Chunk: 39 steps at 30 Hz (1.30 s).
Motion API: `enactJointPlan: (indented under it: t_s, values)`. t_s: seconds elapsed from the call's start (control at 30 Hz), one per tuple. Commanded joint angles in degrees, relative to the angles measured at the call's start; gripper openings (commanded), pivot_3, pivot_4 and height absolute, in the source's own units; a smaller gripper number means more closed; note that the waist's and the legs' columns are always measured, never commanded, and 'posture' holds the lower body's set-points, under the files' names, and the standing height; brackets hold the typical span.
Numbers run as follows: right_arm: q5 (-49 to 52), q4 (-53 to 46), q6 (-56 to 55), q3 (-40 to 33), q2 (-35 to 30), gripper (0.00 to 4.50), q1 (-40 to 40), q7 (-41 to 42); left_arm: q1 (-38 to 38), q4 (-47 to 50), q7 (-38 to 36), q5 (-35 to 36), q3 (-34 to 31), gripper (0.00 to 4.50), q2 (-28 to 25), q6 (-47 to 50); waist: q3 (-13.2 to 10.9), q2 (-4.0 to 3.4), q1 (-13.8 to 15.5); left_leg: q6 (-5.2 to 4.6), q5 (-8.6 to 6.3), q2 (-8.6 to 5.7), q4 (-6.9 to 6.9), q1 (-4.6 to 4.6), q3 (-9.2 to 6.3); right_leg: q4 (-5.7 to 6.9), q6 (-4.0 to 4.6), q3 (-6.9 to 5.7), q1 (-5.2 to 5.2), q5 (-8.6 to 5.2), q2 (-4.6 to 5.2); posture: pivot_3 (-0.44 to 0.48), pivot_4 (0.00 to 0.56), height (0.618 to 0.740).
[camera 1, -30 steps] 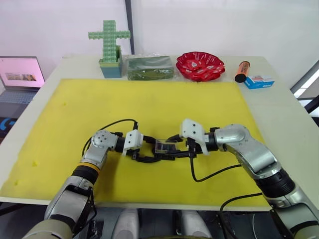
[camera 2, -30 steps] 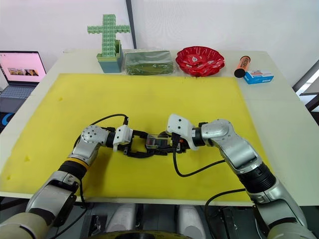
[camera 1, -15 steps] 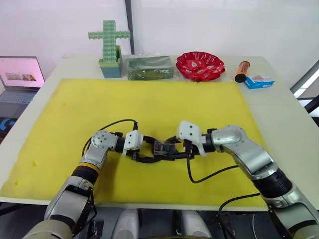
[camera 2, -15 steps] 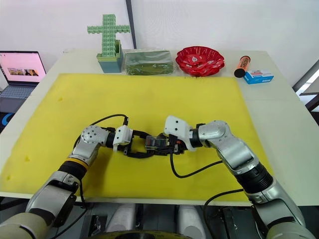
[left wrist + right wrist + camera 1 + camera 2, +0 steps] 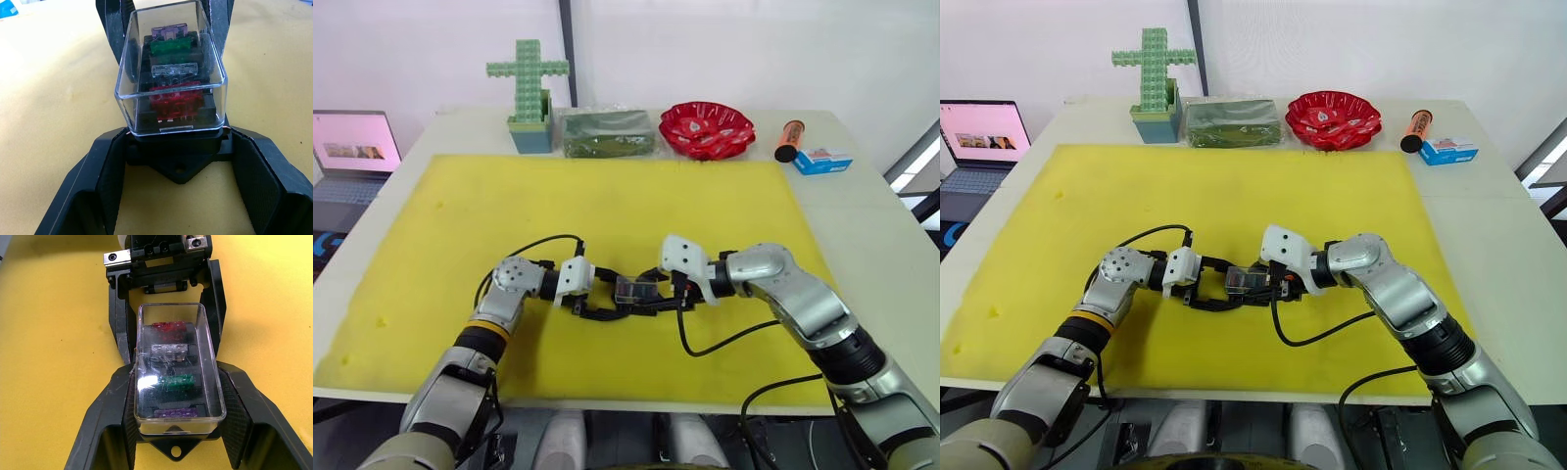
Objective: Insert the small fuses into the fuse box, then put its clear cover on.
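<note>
The fuse box [image 5: 176, 115], a small black ribbed block, sits near the middle of the front half of the yellow mat [image 5: 607, 206], held between the 2 grippers. All 4 small fuses [image 5: 170, 382] stand seated in its slots in a single row: red, grey-white, green, purple. The clear cover [image 5: 176, 367] rests over them, its rim at or close to the box's top edge; whether it has fully clicked down cannot be told. The left gripper [image 5: 597, 299] comes in from 9 o'clock, its jaws pinching the box's lower body at the 2 sides. The right gripper [image 5: 658, 297] comes in from 3 o'clock, its jaws closed against the cover's long walls. By judgement, the assembly is light and rigid; the cover is thin, smooth and likely slippery, and could crack or skew if squeezed hard, so the ribbed box sides offer the safer hold, with pressure on the cover spread evenly downward. Outward, along the table [image 5: 871, 225] beyond the mat: at 11 o'clock a green block cross [image 5: 528, 88], at 12 o'clock a clear-wrapped green packet [image 5: 607, 133], at 1 o'clock a red dish [image 5: 706, 128], and at 2 o'clock an orange tube [image 5: 789, 139] and a blue-and-white carton [image 5: 823, 161].
</note>
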<state>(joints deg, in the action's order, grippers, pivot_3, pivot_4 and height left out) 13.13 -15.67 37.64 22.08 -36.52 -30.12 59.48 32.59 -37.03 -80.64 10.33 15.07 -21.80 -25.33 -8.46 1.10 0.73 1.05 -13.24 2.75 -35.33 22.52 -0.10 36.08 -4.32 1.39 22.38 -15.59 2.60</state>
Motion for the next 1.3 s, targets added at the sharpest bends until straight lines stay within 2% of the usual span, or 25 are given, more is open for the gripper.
enactJointPlan:
  t_s: [0.03, 0.7, 0.73, 0.9, 1.13, 1.3]
  values:
    - [-0.97, -0.2, -0.71, 0.4, -0.79, 1.81, 0.19, 0.29, -0.94, -1.8, 1.07, -2.94, 0.93, 2.79, -0.41, 0.56, 0.0, 0.0, 0.01, 0.0, 0.0, 0.0, 0.0, 0.0, 0.0, 0.0, 0.0, 0.0, 0.0, 0.0, 0.0, 0.0, 0.15, 0.74]
    - [-0.67, -2.31, -0.3, -0.91, -0.76, 1.81, 3.59, -2.32, -0.81, -1.45, 0.93, -3.01, 0.76, 2.79, -0.39, 0.74, 0.0, 0.0, 0.02, 0.0, 0.0, 0.0, 0.02, 0.0, 0.0, -0.03, 0.01, 0.0, 0.0, 0.0, 0.02, 0.0, 0.15, 0.74]
    - [-0.63, -2.23, -0.34, -0.94, -0.82, 2.54, 3.44, -2.17, -0.76, -1.5, 0.93, -3.02, 0.76, 2.79, -0.38, 0.76, 0.0, 0.01, 0.03, 0.0, 0.0, 0.0, 0.02, 0.0, 0.0, -0.03, 0.01, 0.0, 0.0, -0.01, 0.02, 0.0, 0.15, 0.74]
    - [-0.37, -2.28, -0.58, -1.21, -1.36, 4.12, 2.88, -1.38, -0.71, -1.62, 0.93, -3.05, 0.71, 2.79, -0.41, 0.72, 0.0, 0.01, 0.03, 0.0, 0.0, 0.0, 0.03, 0.03, -0.01, -0.04, 0.01, -0.01, 0.05, -0.01, 0.04, 0.0, 0.15, 0.74]
    - [-0.3, -1.98, -1.08, -1.78, -1.47, 4.12, 2.64, -0.9, -0.71, -1.67, 1.01, -3.18, 0.77, 2.79, -0.37, 0.72, 0.0, 0.01, 0.02, 0.0, 0.0, 0.0, 0.03, 0.03, -0.01, -0.04, 0.01, -0.01, 0.05, -0.01, 0.04, 0.0, 0.15, 0.74]
    - [0.89, -3.9, -0.89, -4.12, -5.04, 4.12, 3.27, 1.17, -0.64, -1.78, 1.14, -3.29, 0.82, 2.79, -0.32, 0.66, 0.0, 0.0, 0.03, 0.0, 0.0, 0.0, 0.03, 0.04, 0.0, -0.06, 0.01, -0.01, 0.05, -0.01, 0.05, 0.0, 0.15, 0.74]
